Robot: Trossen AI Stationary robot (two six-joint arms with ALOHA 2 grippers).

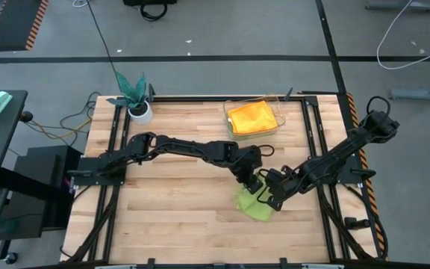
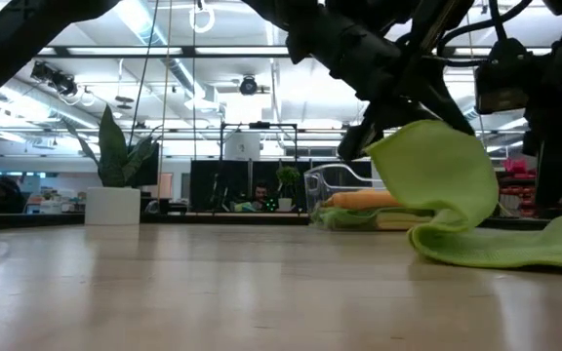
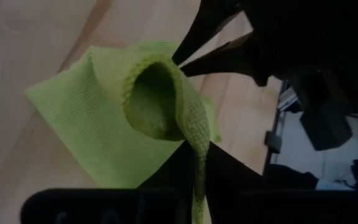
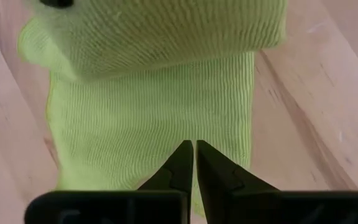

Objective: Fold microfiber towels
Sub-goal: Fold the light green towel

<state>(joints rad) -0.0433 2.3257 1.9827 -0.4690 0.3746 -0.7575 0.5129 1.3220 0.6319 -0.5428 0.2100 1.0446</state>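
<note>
A lime green microfiber towel [image 1: 256,208] lies on the wooden table right of centre. One part is pulled up into a curled fold [image 2: 427,156]; the rest lies mostly flat [image 2: 515,249]. My left gripper [image 1: 251,181] reaches in from the left and is shut on the raised part. My right gripper [image 4: 194,149] comes in from the right, fingertips together on the lower part. A yellow-orange towel [image 1: 252,116] lies in a clear container at the back. My left gripper pinches the towel's hemmed edge [image 3: 197,155] between its two fingers, which slant down from the table's left. The cloth curls up and over from that edge, lifted off the table and slack. My right gripper's tips meet on the lower part of the towel [image 4: 194,134], slanting down from above. That part is raised a little off the table. How much cloth sits between the tips is hidden by the fingers.
The clear container [image 1: 228,112] stands at the table's far side, right of centre. A teal plant in a white pot [image 1: 136,101] stands at the far left corner. Bare wood stretches across the near and left parts of the table [image 1: 170,202].
</note>
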